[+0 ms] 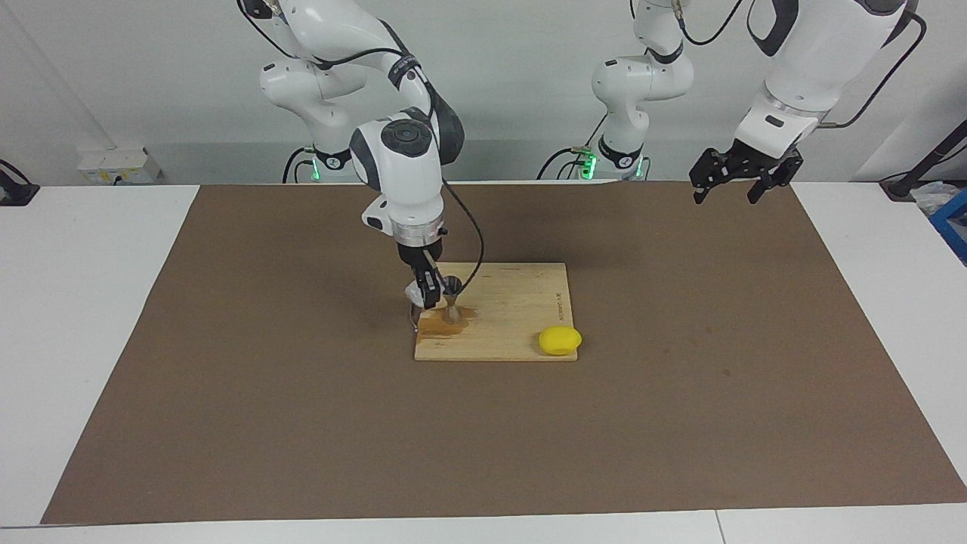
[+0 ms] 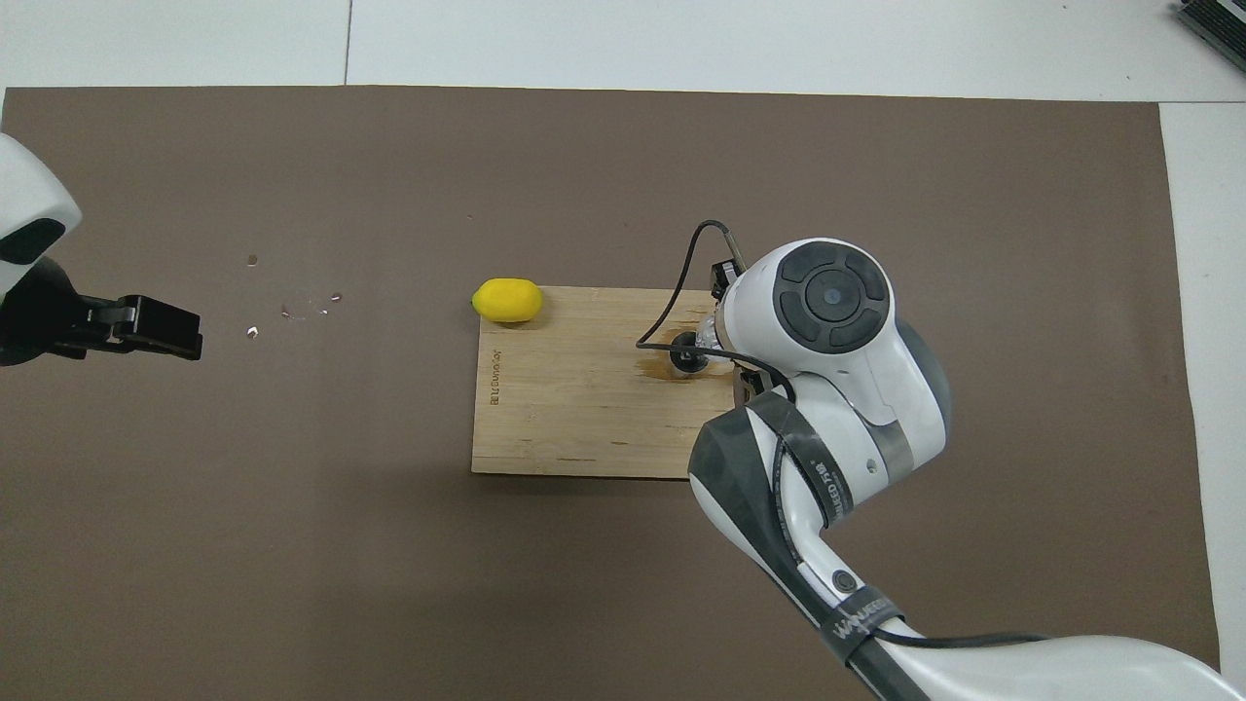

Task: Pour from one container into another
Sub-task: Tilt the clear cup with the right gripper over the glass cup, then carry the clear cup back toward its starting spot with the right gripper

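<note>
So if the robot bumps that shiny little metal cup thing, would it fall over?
Probably. The jigger stands upright on a narrow waist and small base, so it may tip. It looks like stiff metal, so it likely won't break. The board under it looks wet, so it might slide.

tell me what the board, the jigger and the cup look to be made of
Cutting board: pale wood, likely bamboo, with visible strip grain and a wet stain. Jigger: silvery metal, dull sheen. Cup in the right end effector: clear glass or plastic; which is unclear.
</note>
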